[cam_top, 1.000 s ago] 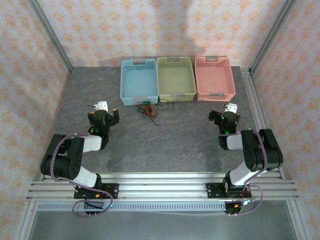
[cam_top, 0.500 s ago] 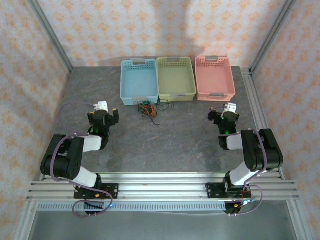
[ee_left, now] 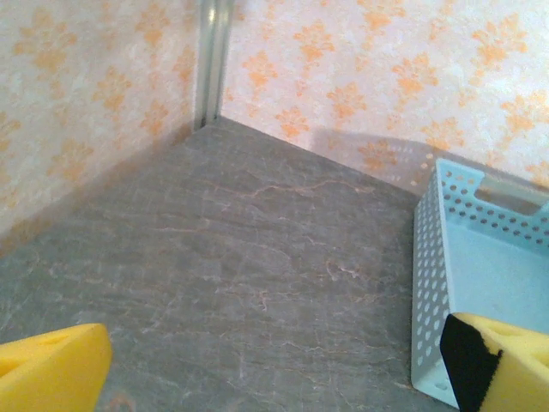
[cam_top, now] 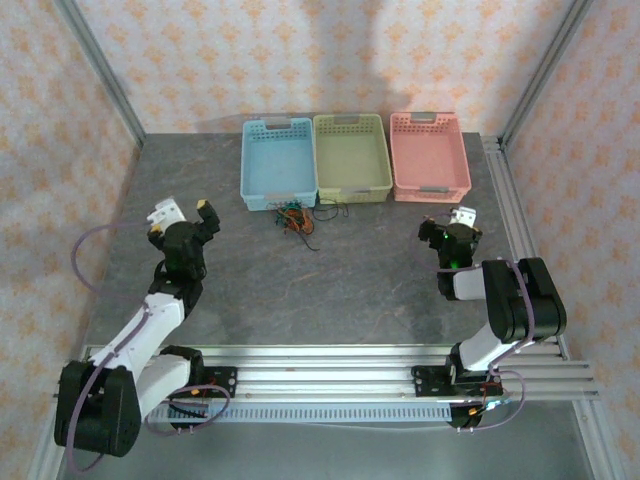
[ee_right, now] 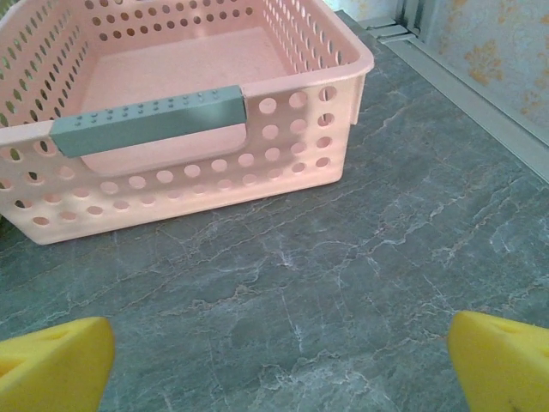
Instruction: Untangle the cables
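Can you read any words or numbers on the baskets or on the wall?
There are none to read. The blue basket, green basket and pink basket carry no writing. The pink one's grey handle has only small dots. The wallpaper shows just an orange pattern.

We are seeing two arms with black joints and white links: the left arm (cam_top: 150,320) and the right arm (cam_top: 520,300). Thin lavender cables (cam_top: 76,262) are looping along them. The left gripper (cam_top: 186,212) and the right gripper (cam_top: 447,222) are wearing yellow foam pads (ee_left: 51,369); a green light (cam_top: 452,263) is glowing on the right arm.
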`<state>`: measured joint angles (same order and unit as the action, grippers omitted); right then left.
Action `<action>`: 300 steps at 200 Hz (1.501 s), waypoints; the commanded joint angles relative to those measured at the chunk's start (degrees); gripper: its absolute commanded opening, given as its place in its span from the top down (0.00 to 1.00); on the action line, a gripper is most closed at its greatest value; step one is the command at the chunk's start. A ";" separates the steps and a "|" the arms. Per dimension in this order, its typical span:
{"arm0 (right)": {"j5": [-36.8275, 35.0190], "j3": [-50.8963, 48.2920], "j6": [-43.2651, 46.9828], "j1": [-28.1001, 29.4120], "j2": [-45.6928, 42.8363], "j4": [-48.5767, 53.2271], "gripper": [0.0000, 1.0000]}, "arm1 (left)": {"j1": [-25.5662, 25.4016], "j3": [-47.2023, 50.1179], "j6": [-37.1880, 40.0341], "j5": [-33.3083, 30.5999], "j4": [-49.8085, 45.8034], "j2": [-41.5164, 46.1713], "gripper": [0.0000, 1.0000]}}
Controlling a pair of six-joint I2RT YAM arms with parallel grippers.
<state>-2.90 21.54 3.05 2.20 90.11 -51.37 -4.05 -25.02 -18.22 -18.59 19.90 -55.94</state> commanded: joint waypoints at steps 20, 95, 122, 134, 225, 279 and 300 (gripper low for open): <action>-3.77 -0.96 1.11 1.62 -2.70 -2.57 0.01 | 1.42 -3.02 -6.48 11.34 -10.90 -1.11 0.00; 6.52 2.72 -18.30 12.96 -32.01 25.18 0.14 | 0.18 -8.92 -5.51 22.99 -12.91 -9.97 0.03; 15.23 9.06 -24.63 21.73 -22.05 28.07 0.18 | -0.05 -8.30 -4.85 22.06 -11.84 -10.71 0.04; 16.08 13.50 -24.76 27.03 -15.58 30.33 0.18 | -0.33 -7.91 -4.54 20.32 -11.28 -11.08 0.04; 3.96 51.81 -16.91 42.67 22.99 45.51 0.16 | -0.42 -5.31 -4.96 17.71 -9.72 -9.84 0.04; -0.87 66.15 -13.46 42.72 34.79 55.13 0.24 | -0.43 -5.22 -5.25 18.06 -9.00 -10.50 0.04; -0.36 67.59 -11.84 42.80 35.43 56.99 0.46 | -0.43 -5.22 -5.40 18.15 -8.92 -10.42 0.04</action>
<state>-0.82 86.50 -11.77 44.86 124.49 0.21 -4.14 -30.96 -23.11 0.84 8.80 -67.00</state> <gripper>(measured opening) 0.644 0.960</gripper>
